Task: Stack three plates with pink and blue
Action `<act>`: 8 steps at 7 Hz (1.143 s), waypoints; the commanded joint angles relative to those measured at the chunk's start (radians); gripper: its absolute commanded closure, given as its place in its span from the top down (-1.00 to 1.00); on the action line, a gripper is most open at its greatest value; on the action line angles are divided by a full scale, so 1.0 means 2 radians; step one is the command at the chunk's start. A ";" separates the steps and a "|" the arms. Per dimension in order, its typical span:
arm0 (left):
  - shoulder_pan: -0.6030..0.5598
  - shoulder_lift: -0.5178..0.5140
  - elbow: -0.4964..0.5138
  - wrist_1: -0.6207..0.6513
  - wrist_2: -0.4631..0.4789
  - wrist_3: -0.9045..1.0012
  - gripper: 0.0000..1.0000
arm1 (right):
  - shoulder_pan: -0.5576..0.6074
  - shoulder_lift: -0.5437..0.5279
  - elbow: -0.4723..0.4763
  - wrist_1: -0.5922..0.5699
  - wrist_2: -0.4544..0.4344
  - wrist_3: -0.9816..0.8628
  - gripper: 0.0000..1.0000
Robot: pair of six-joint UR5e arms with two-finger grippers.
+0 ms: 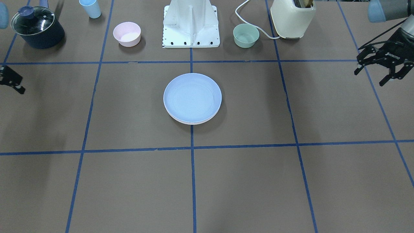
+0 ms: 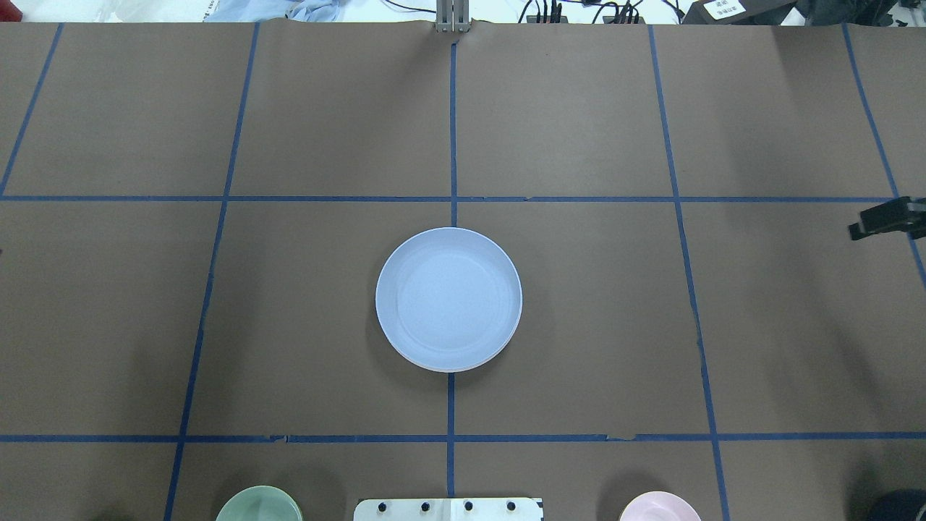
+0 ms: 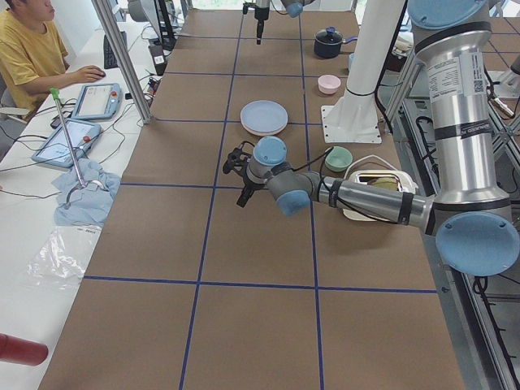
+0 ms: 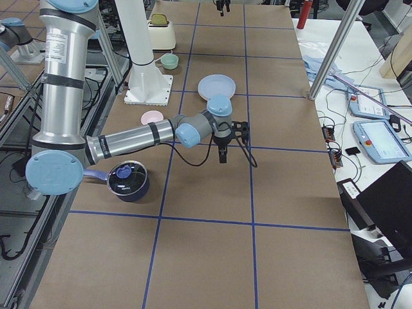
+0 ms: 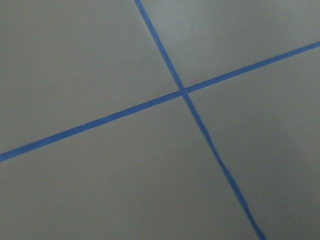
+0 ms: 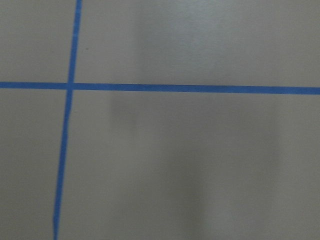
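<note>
The light blue plate lies on top of a stack at the table's middle. Pale rims of the plates under it show along its near edge; I cannot tell their colours apart. The stack also shows in the overhead view and in both side views. My left gripper hangs open and empty, far to the stack's side. My right gripper is cut by the frame edge on the other side, also in the overhead view; the exterior right view shows it spread open and empty.
Along the robot's side stand a dark lidded pot, a light blue cup, a pink bowl, the white robot base, a mint bowl and a cream toaster. An operator sits beyond the table's far edge.
</note>
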 commanded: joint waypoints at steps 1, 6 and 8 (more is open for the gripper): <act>-0.085 0.012 0.062 0.003 -0.063 0.119 0.98 | 0.099 -0.038 -0.036 -0.026 0.017 -0.165 1.00; -0.106 0.012 0.050 0.010 -0.061 0.122 0.98 | 0.149 -0.050 -0.036 -0.095 0.035 -0.249 1.00; -0.127 -0.010 0.033 0.111 -0.058 0.123 0.98 | 0.152 -0.046 -0.031 -0.094 0.050 -0.241 1.00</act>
